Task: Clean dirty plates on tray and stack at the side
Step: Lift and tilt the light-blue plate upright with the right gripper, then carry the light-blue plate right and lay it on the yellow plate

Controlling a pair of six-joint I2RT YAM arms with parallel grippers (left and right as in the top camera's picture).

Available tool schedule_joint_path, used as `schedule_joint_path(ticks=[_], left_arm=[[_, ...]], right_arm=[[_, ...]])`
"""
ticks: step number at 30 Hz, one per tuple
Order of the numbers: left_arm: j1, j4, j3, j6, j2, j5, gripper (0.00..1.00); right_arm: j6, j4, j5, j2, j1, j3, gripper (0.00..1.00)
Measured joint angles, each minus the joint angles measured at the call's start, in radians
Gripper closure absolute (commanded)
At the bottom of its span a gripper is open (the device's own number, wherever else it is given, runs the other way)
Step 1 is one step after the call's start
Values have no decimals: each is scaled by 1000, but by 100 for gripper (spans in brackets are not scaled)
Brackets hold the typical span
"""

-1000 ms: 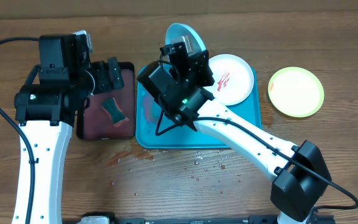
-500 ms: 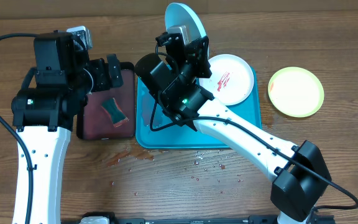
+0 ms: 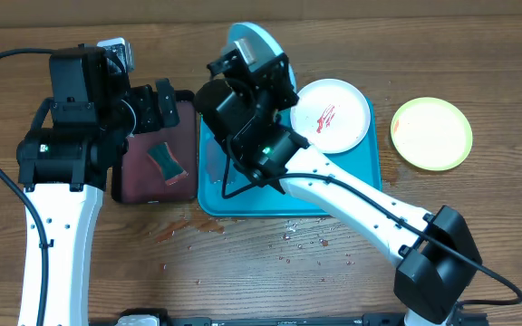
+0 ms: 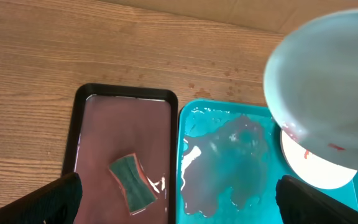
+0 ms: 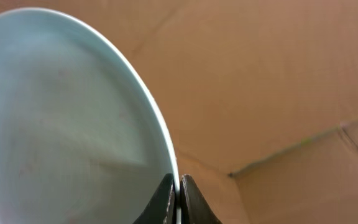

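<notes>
- My right tool is pinched nearly shut on the thin rim of the pale mint round plastic plate. It holds the plate tilted in the air above the far edge of the large turquoise rectangular plastic tray.
- My left tool is spread wide and holds nothing. It hangs over the far end of the smaller black-rimmed dark-red tray.
- Slip risk: the grip is only a narrow bite on one edge. I judge a wet rim or a quick swing could let the plate pivot or drop onto the white plate below.
- Wipe risk: pushing the sponge hard against a plate held this way could lever it out of the pinch.
- Collision risk: both arms would meet over the gap between the two trays.
- Mess risk: a puddle lies in the turquoise tray, and red flecks show on the mint plate's lower edge.
- Plates, three: the mint one is held. The white round one, with a red smear, lies at the tray's far right corner. The yellow-green round one sits on the surface, right of the tray and apart from it.
- Trays, two. Green sponge, one, lying in the dark-red tray.
</notes>
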Motion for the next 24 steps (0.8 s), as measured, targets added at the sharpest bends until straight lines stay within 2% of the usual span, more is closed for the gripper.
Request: schedule_joint_path(ticks=[9, 12, 24], left_arm=[[0, -1, 0, 0, 0, 0, 0], [0, -2, 0, 0, 0, 3, 0], [0, -4, 0, 1, 0, 3, 0]], right_arm=[[-78, -14, -48, 0, 3, 0, 96], [-61, 22, -47, 0, 2, 0, 96], [-15, -42, -64, 0, 2, 0, 96]])
